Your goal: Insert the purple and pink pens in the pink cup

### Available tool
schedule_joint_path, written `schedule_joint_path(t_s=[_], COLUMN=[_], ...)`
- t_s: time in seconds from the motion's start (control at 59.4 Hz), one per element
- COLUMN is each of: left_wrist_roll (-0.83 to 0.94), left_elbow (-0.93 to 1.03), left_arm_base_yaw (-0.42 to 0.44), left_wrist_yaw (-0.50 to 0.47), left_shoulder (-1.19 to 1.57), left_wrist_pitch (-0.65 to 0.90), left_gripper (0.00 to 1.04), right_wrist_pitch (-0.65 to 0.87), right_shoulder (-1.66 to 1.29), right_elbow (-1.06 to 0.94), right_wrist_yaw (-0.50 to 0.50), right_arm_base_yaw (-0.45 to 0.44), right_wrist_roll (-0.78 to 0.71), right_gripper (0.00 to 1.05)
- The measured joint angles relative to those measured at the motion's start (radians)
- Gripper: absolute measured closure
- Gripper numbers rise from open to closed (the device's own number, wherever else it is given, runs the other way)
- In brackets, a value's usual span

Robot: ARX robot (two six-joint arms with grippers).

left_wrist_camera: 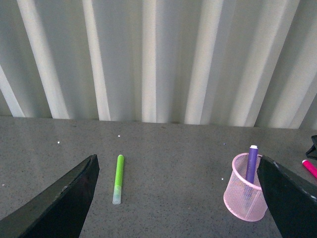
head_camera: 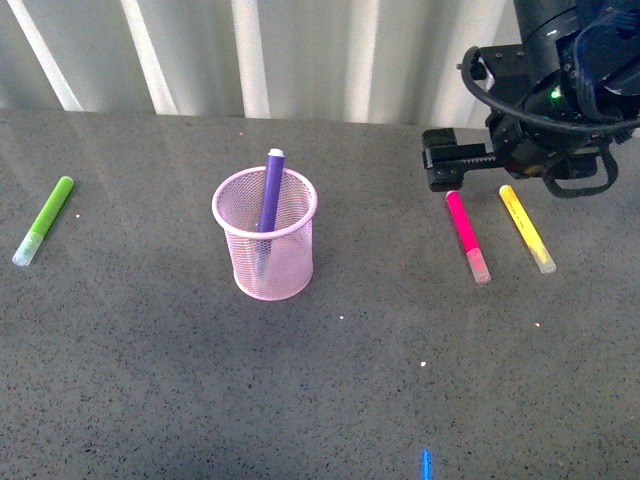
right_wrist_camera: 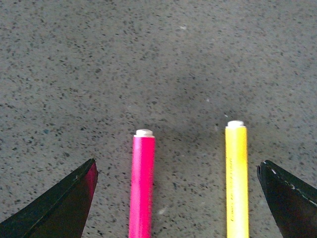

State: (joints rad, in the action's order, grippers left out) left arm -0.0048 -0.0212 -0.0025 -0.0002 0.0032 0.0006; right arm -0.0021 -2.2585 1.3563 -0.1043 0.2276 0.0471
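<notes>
The pink cup (head_camera: 266, 250) stands upright on the table at centre-left. The purple pen (head_camera: 271, 190) leans inside it, its tip above the rim; both also show in the left wrist view as cup (left_wrist_camera: 242, 198) and purple pen (left_wrist_camera: 252, 163). The pink pen (head_camera: 466, 233) lies flat on the table to the right, parallel to a yellow marker (head_camera: 526, 226). My right gripper (head_camera: 495, 168) hovers open over their far ends. In the right wrist view the pink pen (right_wrist_camera: 142, 183) and yellow marker (right_wrist_camera: 237, 178) both lie between the wide-open right gripper (right_wrist_camera: 176, 168). My left gripper (left_wrist_camera: 177, 163) is open and holds nothing.
A lime green marker (head_camera: 45, 219) lies at the far left of the grey speckled table (head_camera: 350, 380); the left wrist view shows this green marker (left_wrist_camera: 118, 177) too. A white corrugated wall (head_camera: 250, 50) runs along the back edge.
</notes>
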Motion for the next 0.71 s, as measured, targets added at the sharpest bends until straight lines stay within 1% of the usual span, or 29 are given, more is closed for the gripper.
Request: schedule_joint_path(t_s=[0.337, 0.522, 0.707], left_wrist_roll=[0.0, 0.0, 0.0], left_elbow=[0.0, 0.0, 0.0], left_arm_base_yaw=[0.0, 0.0, 0.0], left_wrist_yaw=[0.0, 0.0, 0.0], left_shoulder=[0.0, 0.0, 0.0], left_wrist_pitch=[0.0, 0.0, 0.0], left_gripper=[0.07, 0.07, 0.07], right_wrist_pitch=[-0.008, -0.012, -0.009], right_shoulder=[-0.071, -0.109, -0.124], right_elbow=[0.048, 0.064, 0.072], right_wrist_yaw=[0.005, 0.008, 0.008], right_arm_base_yaw=[0.054, 0.051, 0.044], right_wrist_roll=[0.042, 0.098, 0.118], right_gripper=[0.07, 0.07, 0.07])
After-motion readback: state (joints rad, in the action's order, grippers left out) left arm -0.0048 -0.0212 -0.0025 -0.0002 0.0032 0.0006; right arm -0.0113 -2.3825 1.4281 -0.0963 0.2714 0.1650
